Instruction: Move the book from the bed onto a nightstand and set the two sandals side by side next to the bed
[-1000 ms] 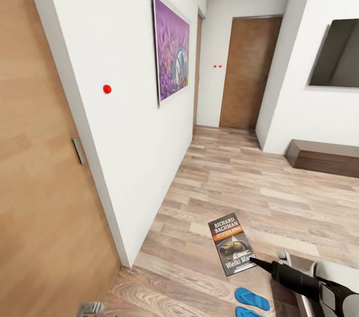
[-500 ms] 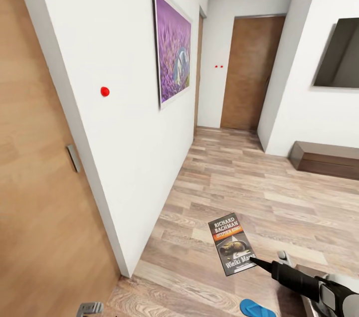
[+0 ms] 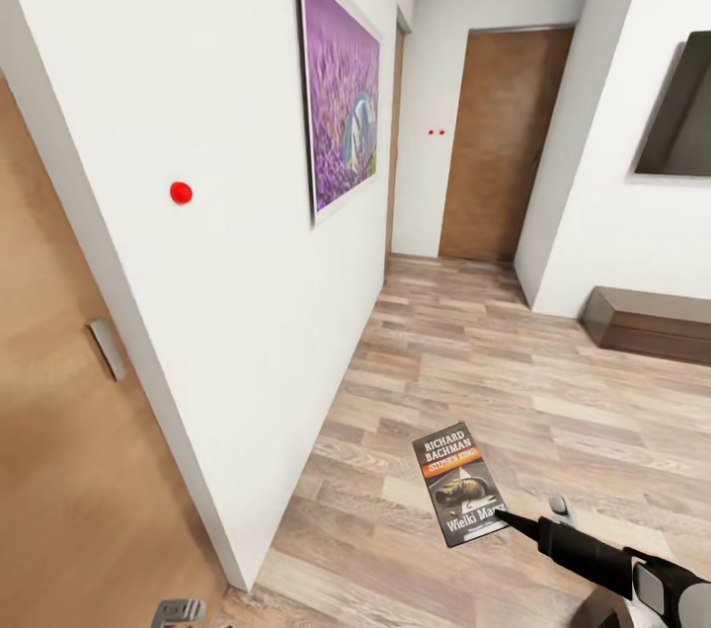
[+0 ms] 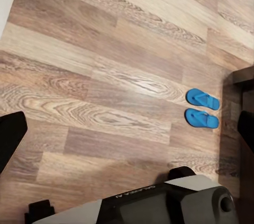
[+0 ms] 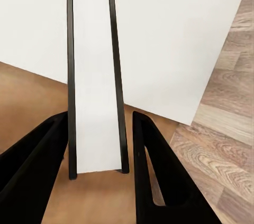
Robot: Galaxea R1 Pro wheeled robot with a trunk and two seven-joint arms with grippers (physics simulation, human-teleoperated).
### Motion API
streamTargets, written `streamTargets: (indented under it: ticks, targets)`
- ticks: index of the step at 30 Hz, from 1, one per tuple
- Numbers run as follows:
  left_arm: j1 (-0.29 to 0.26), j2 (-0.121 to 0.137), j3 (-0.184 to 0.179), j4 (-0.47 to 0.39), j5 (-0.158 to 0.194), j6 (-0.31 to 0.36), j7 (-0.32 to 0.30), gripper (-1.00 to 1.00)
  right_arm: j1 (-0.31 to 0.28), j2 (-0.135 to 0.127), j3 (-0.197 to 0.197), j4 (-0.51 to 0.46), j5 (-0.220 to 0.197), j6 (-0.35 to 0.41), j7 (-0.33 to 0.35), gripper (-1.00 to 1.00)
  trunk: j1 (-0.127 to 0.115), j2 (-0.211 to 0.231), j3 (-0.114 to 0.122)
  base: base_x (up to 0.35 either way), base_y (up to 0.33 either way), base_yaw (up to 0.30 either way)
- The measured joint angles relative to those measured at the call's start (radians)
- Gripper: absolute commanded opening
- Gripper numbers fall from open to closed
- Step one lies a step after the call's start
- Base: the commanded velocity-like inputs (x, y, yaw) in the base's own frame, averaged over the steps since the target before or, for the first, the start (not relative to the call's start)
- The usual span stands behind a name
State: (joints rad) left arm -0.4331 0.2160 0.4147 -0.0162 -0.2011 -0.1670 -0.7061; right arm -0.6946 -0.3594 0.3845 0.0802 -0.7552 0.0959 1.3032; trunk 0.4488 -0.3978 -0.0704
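**Op:** Head view has me facing a white wall with a purple picture on it, a wooden door at my left, and plank floor running to another door at the far end. No bed or nightstand anywhere in sight, so I'm in transit.

**Obs:** Where's the book?

**Op:** The book is in my right gripper, held out ahead of me over the floor, cover up, "Richard Bachman" readable. From the right wrist camera I see its white page edge running between the two black fingers, which are clamped on its lower end.

**Obs:** So it's off the bed.

**Op:** Judging by that, yes: lifted but not delivered. I need a nightstand in view before I can set it down.

**Obs:** And the sandals?

**Op:** The left wrist camera shows the two sandals lying flat on the planks, side by side and parallel, just beside a dark piece of furniture at the picture's edge. I can't tell whether that is the bed, so I won't call that half done.

**Obs:** Left gripper?

**Op:** Left gripper has its fingers spread wide apart, nothing between them. What's left, as I judge it: place the book, then check the sandals.
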Motion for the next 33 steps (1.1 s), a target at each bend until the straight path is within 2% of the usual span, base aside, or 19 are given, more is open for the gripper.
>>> streamTargets:
  ticks: [6, 16, 21, 27, 29, 33]
  targets:
    - [0.000, 0.000, 0.000, 0.000, 0.000, 0.000, -0.001, 1.00, 0.000, 0.000, 0.001, 0.000, 0.000, 0.000, 0.000, -1.00, 0.000, 0.000, 0.000, 0.304, 0.045, 0.000]
    - [0.000, 0.000, 0.000, 0.000, 0.000, 0.000, -0.001, 1.00, 0.000, 0.001, -0.003, 0.000, 0.000, 0.000, 0.000, -1.00, 0.001, 0.000, 0.000, 0.045, 0.003, 0.000]
    - [0.001, 0.000, -0.001, 0.000, 0.000, 0.001, 0.000, 1.00, 0.000, 0.000, -0.003, 0.000, 0.000, 0.000, 0.000, -1.00, 0.000, 0.000, 0.000, 0.222, 0.056, 0.000]
    - [0.001, -0.018, -0.002, 0.000, -0.001, 0.001, 0.007, 1.00, 0.000, 0.000, -0.004, 0.000, 0.000, 0.000, 0.001, -1.00, 0.000, 0.000, 0.000, 0.130, 0.034, 0.000]
    - [0.001, -0.035, -0.002, 0.000, -0.003, 0.002, 0.043, 1.00, 0.000, 0.001, -0.004, 0.000, 0.000, 0.000, 0.001, -1.00, 0.001, 0.000, 0.000, 0.019, 0.004, 0.000]
    - [0.006, -0.094, -0.004, 0.000, -0.005, 0.000, 0.207, 1.00, 0.000, 0.000, -0.004, 0.000, 0.000, 0.000, 0.002, -1.00, 0.001, 0.000, 0.000, 0.005, 0.001, 0.000]
